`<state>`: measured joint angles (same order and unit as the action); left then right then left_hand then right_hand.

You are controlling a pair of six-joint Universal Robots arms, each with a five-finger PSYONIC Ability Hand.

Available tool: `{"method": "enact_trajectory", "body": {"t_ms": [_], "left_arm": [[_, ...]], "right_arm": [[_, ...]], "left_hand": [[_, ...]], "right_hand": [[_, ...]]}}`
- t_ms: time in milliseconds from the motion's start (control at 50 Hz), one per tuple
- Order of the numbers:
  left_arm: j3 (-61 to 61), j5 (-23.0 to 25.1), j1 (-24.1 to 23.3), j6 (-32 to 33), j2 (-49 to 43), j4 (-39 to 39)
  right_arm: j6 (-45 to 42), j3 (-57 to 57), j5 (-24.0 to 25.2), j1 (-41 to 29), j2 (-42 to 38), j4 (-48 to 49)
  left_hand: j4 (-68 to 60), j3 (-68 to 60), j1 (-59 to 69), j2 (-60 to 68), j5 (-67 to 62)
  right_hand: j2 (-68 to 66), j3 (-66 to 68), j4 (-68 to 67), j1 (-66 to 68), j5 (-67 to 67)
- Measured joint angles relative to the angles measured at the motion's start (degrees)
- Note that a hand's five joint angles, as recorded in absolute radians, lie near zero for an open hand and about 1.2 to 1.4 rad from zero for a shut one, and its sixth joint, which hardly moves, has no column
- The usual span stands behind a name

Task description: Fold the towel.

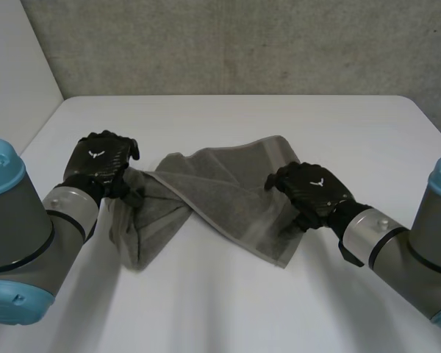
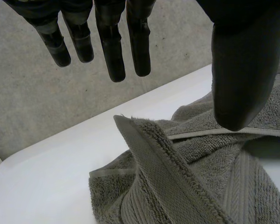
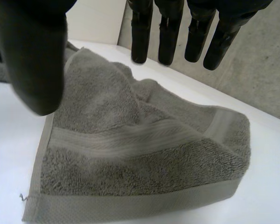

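A grey towel (image 1: 220,195) lies crumpled and partly twisted across the middle of the white table. My left hand (image 1: 99,163) is at the towel's left end, just above the bunched cloth. In its wrist view the left hand (image 2: 112,51) has straight fingers and the thumb held apart, with nothing between them; a raised fold of the towel (image 2: 177,177) sits under the palm. My right hand (image 1: 312,193) hovers over the towel's right end. There the right hand (image 3: 168,32) is spread too, above a flat banded corner of the towel (image 3: 130,154).
The table (image 1: 228,301) has bare white surface in front of the towel and behind it. A grey wall (image 1: 242,44) runs along the far edge. A white panel (image 1: 15,66) stands at the back left.
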<state>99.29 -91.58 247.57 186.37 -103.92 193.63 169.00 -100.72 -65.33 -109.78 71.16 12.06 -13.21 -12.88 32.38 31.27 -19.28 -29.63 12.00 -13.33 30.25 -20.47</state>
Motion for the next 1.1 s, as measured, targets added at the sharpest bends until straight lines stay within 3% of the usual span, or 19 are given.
{"method": "enact_trajectory", "body": {"t_ms": [400,900,940,1060,1100], "left_arm": [[0.23,0.00,-0.42,0.05,0.04,0.16],[0.54,0.00,-0.34,0.03,0.03,0.25],[0.55,0.00,-0.34,0.03,0.03,0.27],[0.55,0.00,-0.33,-0.02,0.03,0.32],[0.55,0.00,-0.31,-0.02,0.03,0.33]], "right_arm": [[-13.44,-2.03,1.09,0.61,-6.54,1.03],[-14.13,-2.29,1.08,-0.23,-9.01,1.43],[-14.13,-2.29,1.09,-0.28,-9.16,1.67],[-13.95,-1.84,1.15,-0.29,-9.29,2.44],[-13.79,-1.49,1.16,-0.28,-9.25,2.55]], "left_hand": [[0.00,0.00,0.00,0.00,-0.01],[0.00,0.00,-0.74,-0.53,0.56],[0.00,0.00,-0.74,-0.53,0.56],[0.00,0.00,-0.74,-0.53,0.56],[0.00,0.00,-0.74,-0.53,0.57]], "right_hand": [[-4.16,0.00,0.00,4.14,-4.19],[-4.50,0.00,0.00,4.83,-4.94],[-8.22,0.00,0.00,7.87,-7.91],[-39.91,0.00,0.00,38.73,-39.30],[-45.78,0.00,0.00,43.39,-45.02]]}}
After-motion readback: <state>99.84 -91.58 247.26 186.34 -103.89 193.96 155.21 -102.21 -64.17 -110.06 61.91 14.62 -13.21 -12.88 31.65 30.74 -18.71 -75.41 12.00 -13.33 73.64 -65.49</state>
